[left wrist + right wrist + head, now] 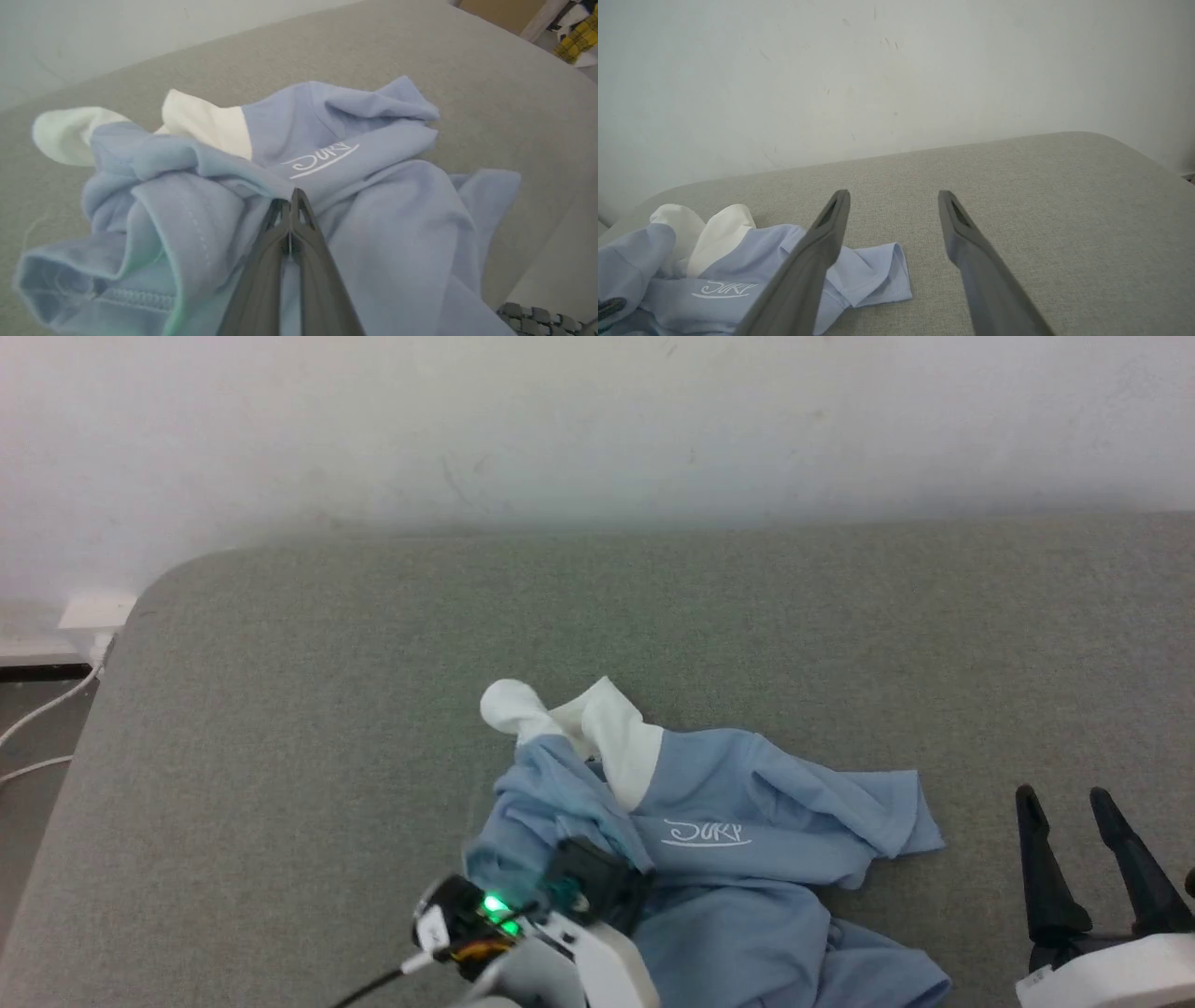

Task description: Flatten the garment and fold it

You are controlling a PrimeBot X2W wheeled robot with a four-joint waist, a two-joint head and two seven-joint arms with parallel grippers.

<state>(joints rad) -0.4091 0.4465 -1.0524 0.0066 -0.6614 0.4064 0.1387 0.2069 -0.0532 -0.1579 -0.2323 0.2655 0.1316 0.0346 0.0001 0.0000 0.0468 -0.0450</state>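
Jaws on my left gripper [293, 198] are pressed flat together, tips nipped into a fold of the garment [397, 210] just below the white cursive lettering [322, 159]. Cloth bunches up on both sides of the fingers, so it has hold of blue knit. In the head view that gripper sits bottom centre, half buried in the fabric, with a green light [495, 905] lit on its wrist.

Jaws on my right gripper [1064, 795] are spread wide and grip nothing. It sits at the lower right of the head frame over bare padded surface [280, 756], apart from the garment's right edge.

Garment is a crumpled heap at lower centre of the head view: soft light blue knit, fine ribbing, deep folds, a stitched hem [135, 298] curling up at the lower left of the left wrist view. Two white sections [621, 737] poke out at the heap's upper left, smooth and rounded. Surface under it is grey woven fabric with a rounded corner. A scuffed pale wall [597, 420] fills the top of the frame.
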